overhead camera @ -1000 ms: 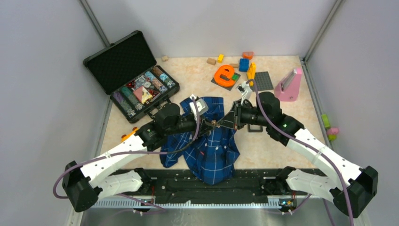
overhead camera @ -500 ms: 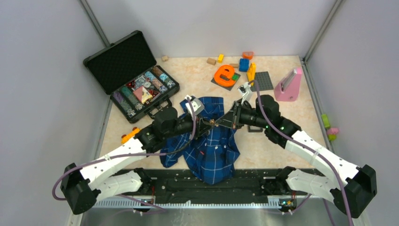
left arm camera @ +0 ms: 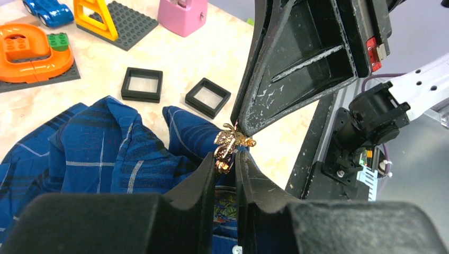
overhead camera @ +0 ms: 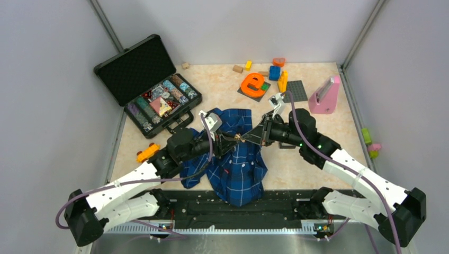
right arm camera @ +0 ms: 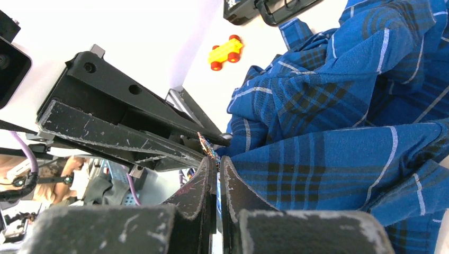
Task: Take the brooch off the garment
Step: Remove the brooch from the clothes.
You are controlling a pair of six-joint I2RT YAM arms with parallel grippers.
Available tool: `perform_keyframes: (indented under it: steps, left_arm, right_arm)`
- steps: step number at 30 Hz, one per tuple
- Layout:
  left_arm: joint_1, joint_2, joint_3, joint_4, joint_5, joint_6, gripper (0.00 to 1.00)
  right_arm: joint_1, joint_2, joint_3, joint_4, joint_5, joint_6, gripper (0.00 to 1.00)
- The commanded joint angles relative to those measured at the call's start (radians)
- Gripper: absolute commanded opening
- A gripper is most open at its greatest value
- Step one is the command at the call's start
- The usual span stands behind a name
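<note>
Both arms reach inward over the table's (overhead camera: 312, 159) centre, forearms roughly level, wrists pointed at each other so the tips meet above the garment (overhead camera: 238, 174). L gripper (left arm camera: 225, 161): jaws nearly closed, pinching the brooch (left arm camera: 232, 144) at its lower edge; blue cloth bunches right beside the L finger. R gripper (left arm camera: 241, 127): jaws fully closed, tip touching the brooch's upper R side; whether it actually nips a bit of it can't be told. The brooch looks gold-toned, ornate, openwork metal, lifted off the tabletop w/ the cloth. The garment is soft blue plaid, crumpled w/ thin pale lines. Fingers (left arm camera: 296, 58) are black wedge-shaped plastic, scuffed white. Two hollow black square frames (left arm camera: 142, 83) lie on beige marbled surface beyond.
</note>
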State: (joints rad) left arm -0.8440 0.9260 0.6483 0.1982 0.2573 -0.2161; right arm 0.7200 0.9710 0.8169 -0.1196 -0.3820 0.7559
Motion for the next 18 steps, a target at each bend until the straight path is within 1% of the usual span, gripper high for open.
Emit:
perform_keyframes:
  steps: [1, 3, 7, 9, 13, 16, 18]
  left_arm:
    - [0.022, -0.046, -0.018, 0.124, -0.177, -0.003, 0.19]
    - [0.023, -0.05, -0.023, 0.127, -0.139, -0.003, 0.29]
    - [0.023, -0.082, -0.042, 0.137, -0.04, 0.008, 0.5]
    - [0.023, -0.099, -0.039, 0.104, -0.007, 0.019, 0.57]
    - [0.023, -0.124, -0.038, 0.044, 0.006, 0.003, 0.61]
    - [0.023, -0.165, -0.073, 0.06, -0.001, -0.041, 0.63]
    - [0.023, -0.17, -0.093, 0.077, 0.021, -0.075, 0.64]
  right_arm:
    - [0.027, -0.027, -0.001, -0.009, -0.076, 0.025, 0.0]
    - [0.021, -0.03, 0.005, -0.025, -0.046, 0.02, 0.0]
    - [-0.03, -0.042, 0.017, -0.048, -0.006, -0.002, 0.0]
    - [-0.042, -0.051, 0.025, -0.054, 0.026, -0.022, 0.0]
    - [-0.043, -0.05, 0.029, -0.037, 0.065, -0.065, 0.0]
    - [-0.043, -0.048, 0.019, -0.012, 0.083, -0.097, 0.0]
    - [-0.044, -0.061, -0.002, 0.028, 0.104, -0.11, 0.0]
